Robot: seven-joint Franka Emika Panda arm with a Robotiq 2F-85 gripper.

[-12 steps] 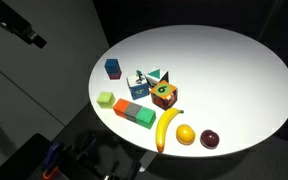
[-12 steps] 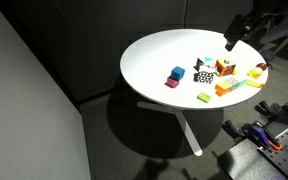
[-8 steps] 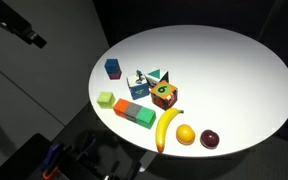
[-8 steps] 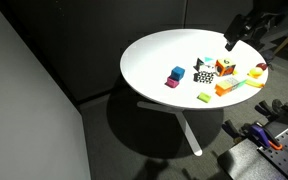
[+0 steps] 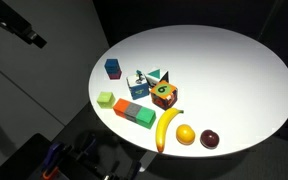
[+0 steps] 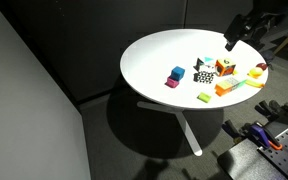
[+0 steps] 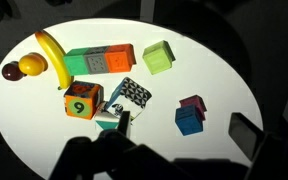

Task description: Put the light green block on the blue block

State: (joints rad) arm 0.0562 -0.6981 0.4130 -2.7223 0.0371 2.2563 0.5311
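The light green block (image 5: 105, 99) lies near the table's edge, also in the exterior view (image 6: 204, 97) and in the wrist view (image 7: 158, 57). The blue block (image 5: 113, 68) stands apart from it, on top of a small magenta block (image 6: 171, 83); both show in the wrist view, the blue block (image 7: 189, 121) in front. My gripper (image 7: 182, 122) is open and empty, high above the table, with the blue block showing far below between the fingers (image 7: 245, 134). In an exterior view the gripper (image 6: 232, 40) hangs above the table's far side.
On the round white table (image 5: 224, 70): a joined orange and dark green block (image 5: 134, 113), a banana (image 5: 167, 128), an orange (image 5: 185, 134), a dark plum (image 5: 210, 139), a numbered cube (image 5: 164, 93) and patterned blocks (image 5: 142, 82). The robot base (image 6: 269, 130) stands beside the table.
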